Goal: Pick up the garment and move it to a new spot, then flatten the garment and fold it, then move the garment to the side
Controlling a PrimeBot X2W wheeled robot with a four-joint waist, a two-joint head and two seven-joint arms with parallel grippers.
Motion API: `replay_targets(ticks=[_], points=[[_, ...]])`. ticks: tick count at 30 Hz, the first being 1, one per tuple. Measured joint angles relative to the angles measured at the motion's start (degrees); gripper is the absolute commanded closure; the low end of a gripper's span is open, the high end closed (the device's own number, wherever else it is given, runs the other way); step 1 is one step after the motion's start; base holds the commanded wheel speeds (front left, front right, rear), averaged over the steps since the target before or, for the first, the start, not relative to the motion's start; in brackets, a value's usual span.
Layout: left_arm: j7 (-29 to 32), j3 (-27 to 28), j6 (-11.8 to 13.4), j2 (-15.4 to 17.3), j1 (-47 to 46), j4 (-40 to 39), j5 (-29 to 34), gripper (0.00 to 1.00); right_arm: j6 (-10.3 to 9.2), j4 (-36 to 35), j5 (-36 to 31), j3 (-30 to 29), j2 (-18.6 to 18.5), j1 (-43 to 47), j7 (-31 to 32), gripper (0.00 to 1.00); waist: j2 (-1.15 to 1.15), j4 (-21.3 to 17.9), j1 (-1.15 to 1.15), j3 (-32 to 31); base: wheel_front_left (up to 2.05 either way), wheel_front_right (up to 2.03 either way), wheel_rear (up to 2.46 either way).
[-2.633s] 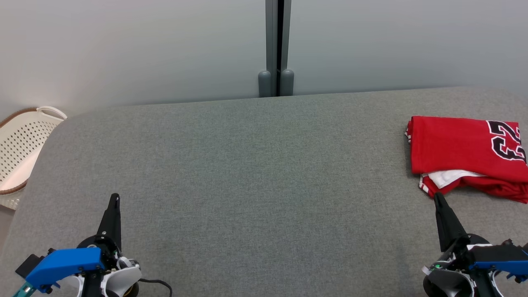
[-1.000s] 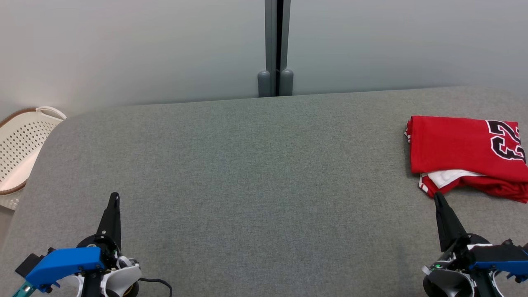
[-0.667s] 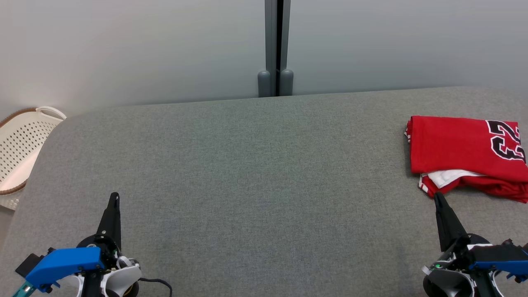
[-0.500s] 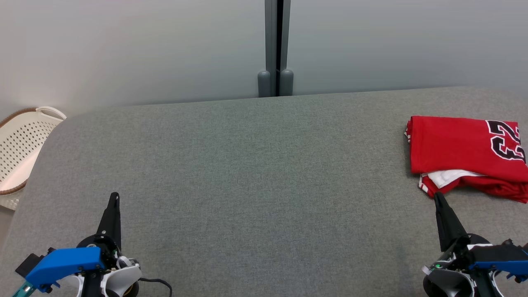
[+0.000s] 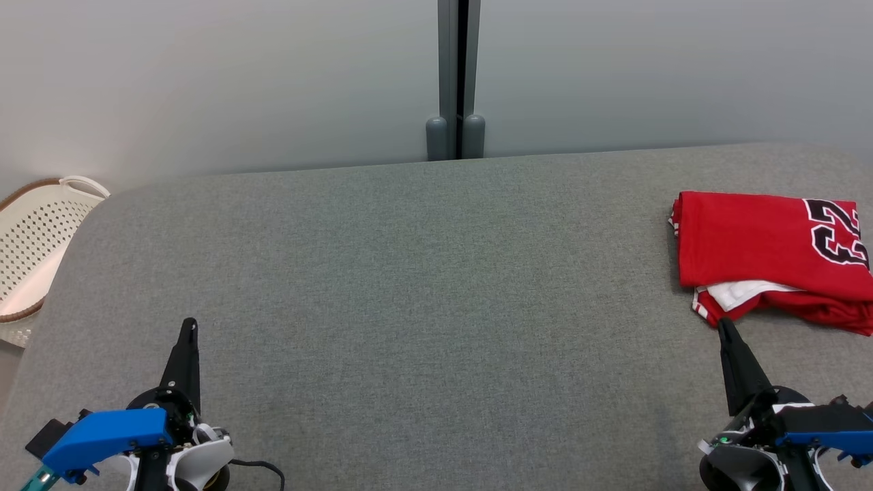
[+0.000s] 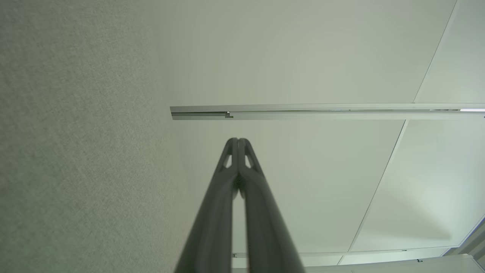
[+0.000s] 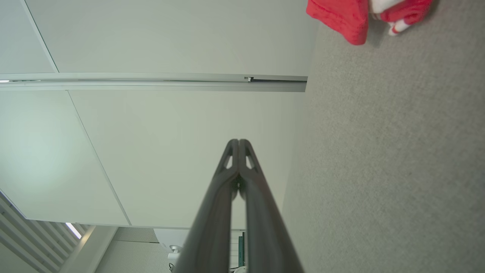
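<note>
Head view: a folded red jersey (image 5: pixel 757 239) lies crosswise at the grey worktop's (image 5: pixel 436 286) right side, just beyond the right pincer (image 5: pixel 723 326), whose fingers are pressed together; the left pincer (image 5: pixel 189 326), also pressed together, sits well apart.

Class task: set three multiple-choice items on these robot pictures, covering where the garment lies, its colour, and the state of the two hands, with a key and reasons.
1. Where on the grey surface does the garment lie? A) left end B) middle C) right end
2. The garment is mainly: A) blue B) red C) green
3. The left hand and right hand are: A) shut, empty B) wide open C) gripping cloth
Key: 1 C, it lies at the head view's right edge. 2 B, red cloth, white trim. 3 A, wrist views show fingers pressed together, nothing between.
</note>
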Motion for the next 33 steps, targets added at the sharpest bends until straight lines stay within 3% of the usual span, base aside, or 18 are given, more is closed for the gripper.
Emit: replay_targets(ticks=[33], points=[[0.0,0.0,0.0,0.0,0.0,0.0,0.0,1.0,0.0,0.0,0.0,0.0,0.0,0.0,0.0,1.0,0.0,0.0,0.0,0.0,0.0,0.0,0.0]])
